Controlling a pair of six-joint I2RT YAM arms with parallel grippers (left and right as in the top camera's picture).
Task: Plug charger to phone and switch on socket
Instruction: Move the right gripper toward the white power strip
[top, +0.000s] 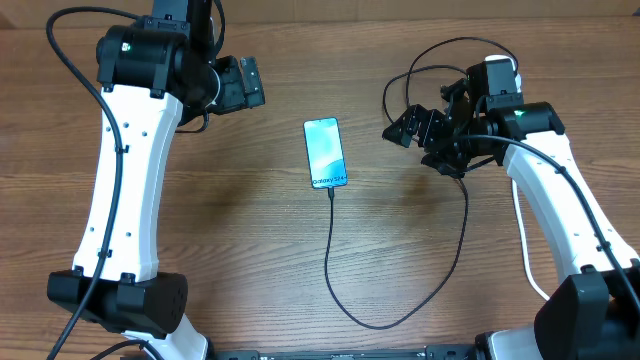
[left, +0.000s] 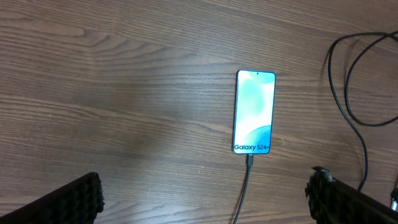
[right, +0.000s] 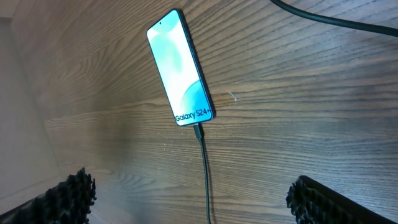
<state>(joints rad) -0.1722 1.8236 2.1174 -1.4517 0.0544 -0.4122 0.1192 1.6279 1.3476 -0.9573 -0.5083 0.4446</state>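
Flat on the wooden table (top: 240, 220), near its middle and between the two arms: the phone (top: 326, 152), slim and rectangular, lit with a light blue-cyan screen and dark "Galaxy S24+" lettering along the bottom edge. Plugged into that bottom edge, the charger (top: 330, 250), a thin black cable running toward the near side of the table, bending right in a wide curve and climbing back up to a tangle of black loops by the right arm; plug end not made out there. Left gripper (top: 250, 85) up and to the left of the phone, well apart from it, fingers (left: 78, 199) spread wide, holding nothing, the phone and its cable on the table beyond the gap. Right gripper (right: 191, 183) to the phone's right, likewise wide open and empty, pads (right: 329, 202) clear of the cable, the black line passing on the table beneath the gap in the wrist view. A white cable (top: 522, 230) alongside the right arm. The socket not to be made out in any view.
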